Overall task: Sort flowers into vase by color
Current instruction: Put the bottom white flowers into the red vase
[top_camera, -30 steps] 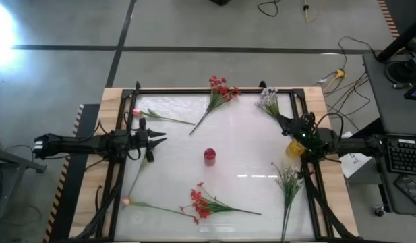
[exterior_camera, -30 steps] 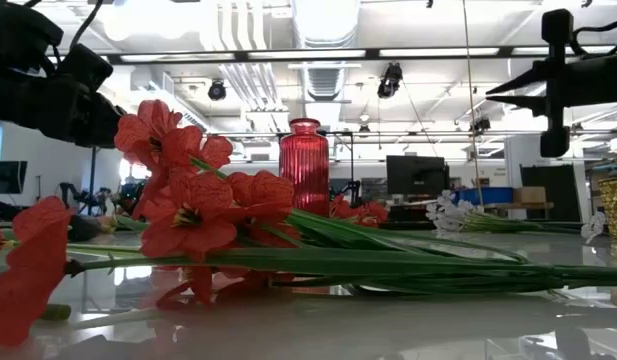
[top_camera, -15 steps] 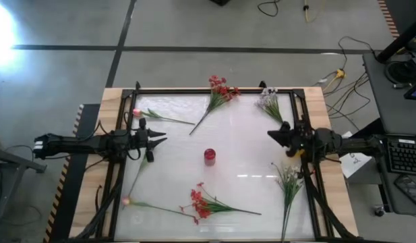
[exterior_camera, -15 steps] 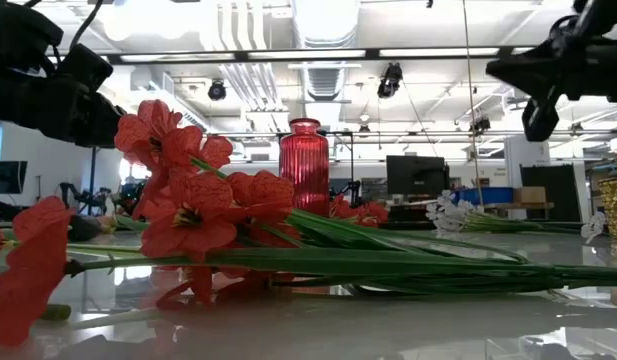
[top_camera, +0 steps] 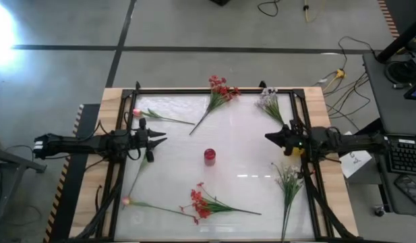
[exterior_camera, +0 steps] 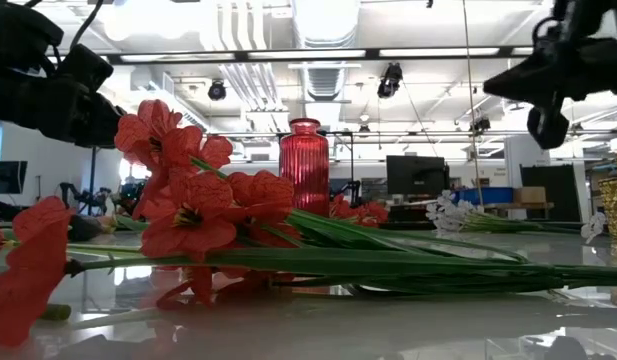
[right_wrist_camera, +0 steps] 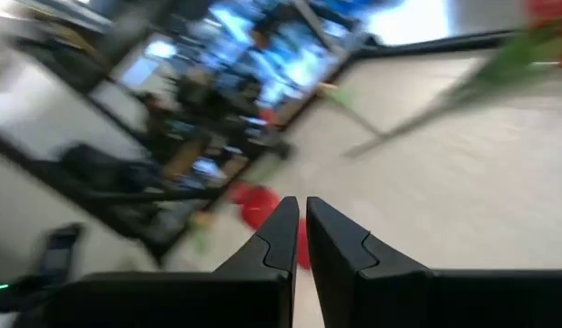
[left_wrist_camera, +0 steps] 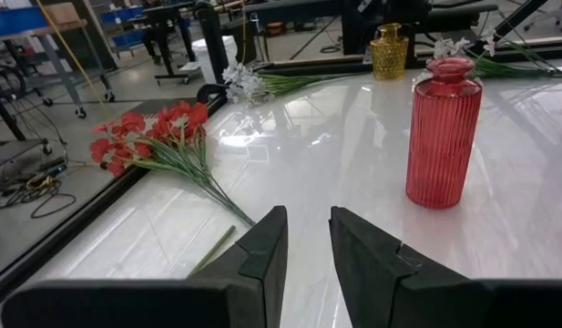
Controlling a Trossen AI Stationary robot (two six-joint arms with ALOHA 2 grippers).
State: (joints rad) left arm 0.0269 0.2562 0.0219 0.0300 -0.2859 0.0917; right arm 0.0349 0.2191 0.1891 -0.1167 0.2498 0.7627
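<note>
A red ribbed vase [top_camera: 210,156] [exterior_camera: 304,165] [left_wrist_camera: 442,132] stands upright mid-table. Red sprays lie flat at the far edge [top_camera: 220,91] [left_wrist_camera: 158,137] and the near edge [top_camera: 204,204] [exterior_camera: 198,215]. White sprays lie at the far right [top_camera: 268,102] and the near right [top_camera: 287,181]. Pink buds on long stalks lie at the far left [top_camera: 135,113] and the near left [top_camera: 125,200]. My left gripper [top_camera: 162,140] [left_wrist_camera: 308,239] hovers left of the vase, open by a narrow gap. My right gripper [top_camera: 267,137] [right_wrist_camera: 302,219] is shut, raised right of the vase and pointing left.
A small gold vase [top_camera: 293,150] [left_wrist_camera: 389,50] stands by the table's right edge, partly under my right arm. A dark frame [top_camera: 194,90] rims the white tabletop. Bare surface lies around the red vase and between the two grippers.
My right gripper has swung from the far-right white spray toward the table's near edge and left. It has turned from pointing at the far left to pointing toward the table's left. The flowers and vases have stayed put.
</note>
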